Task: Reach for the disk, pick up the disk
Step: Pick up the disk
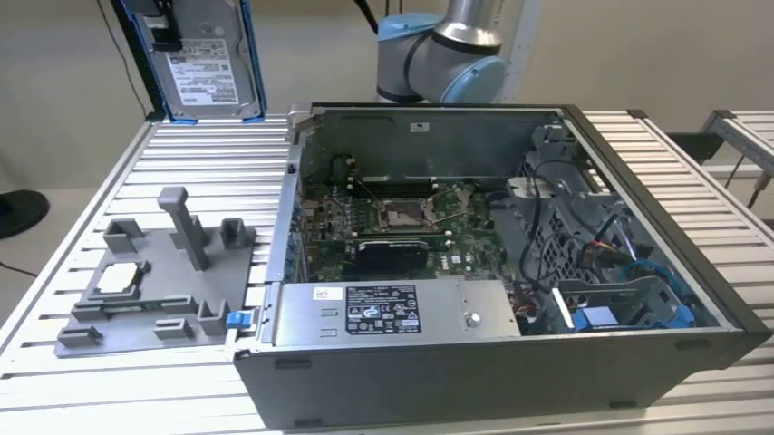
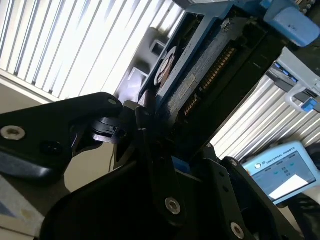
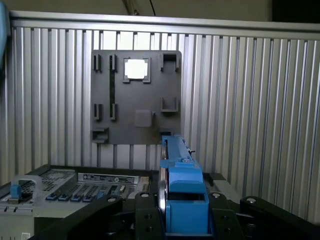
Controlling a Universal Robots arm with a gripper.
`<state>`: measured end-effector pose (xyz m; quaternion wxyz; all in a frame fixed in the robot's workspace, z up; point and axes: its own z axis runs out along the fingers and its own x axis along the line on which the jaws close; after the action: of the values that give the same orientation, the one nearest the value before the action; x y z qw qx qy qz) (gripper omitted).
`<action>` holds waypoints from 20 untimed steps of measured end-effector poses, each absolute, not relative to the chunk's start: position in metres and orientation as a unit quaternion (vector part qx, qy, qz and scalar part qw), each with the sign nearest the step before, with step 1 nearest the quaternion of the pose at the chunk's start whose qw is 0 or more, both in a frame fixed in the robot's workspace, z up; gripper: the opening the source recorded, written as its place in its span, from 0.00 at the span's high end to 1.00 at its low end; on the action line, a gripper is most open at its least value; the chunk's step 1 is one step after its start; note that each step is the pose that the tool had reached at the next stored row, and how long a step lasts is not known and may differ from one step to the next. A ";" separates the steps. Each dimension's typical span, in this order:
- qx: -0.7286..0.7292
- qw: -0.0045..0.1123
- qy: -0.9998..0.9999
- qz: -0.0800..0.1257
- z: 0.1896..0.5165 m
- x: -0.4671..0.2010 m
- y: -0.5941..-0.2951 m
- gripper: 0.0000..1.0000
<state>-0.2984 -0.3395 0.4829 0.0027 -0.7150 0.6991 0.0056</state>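
The disk (image 1: 208, 68), silver-grey with a white label and blue side rails, hangs upright in the air above the table's far corner at the exterior view's left. My gripper (image 1: 162, 27) is shut on its upper part. In the first wrist view the disk (image 3: 183, 187) shows edge-on with its blue rail, held between my black fingers (image 3: 144, 207), gripper (image 3: 181, 202) shut. The second wrist view shows the disk's circuit-board side (image 2: 200, 75) running away from the dark fingers (image 2: 150, 150).
An open computer case (image 1: 508, 381) fills the table's middle and the exterior view's right. A grey fixture plate (image 1: 158, 290) with upright posts lies beside it and carries a small white-topped chip (image 1: 119, 278). Seen from above, the plate (image 3: 135, 95) lies below the disk on the ribbed aluminium table (image 3: 250, 100).
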 end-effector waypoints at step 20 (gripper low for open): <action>-0.715 0.003 0.699 0.006 0.483 -0.263 -0.340 1.00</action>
<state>-0.2625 -0.3395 0.4829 0.0027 -0.7150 0.6991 0.0056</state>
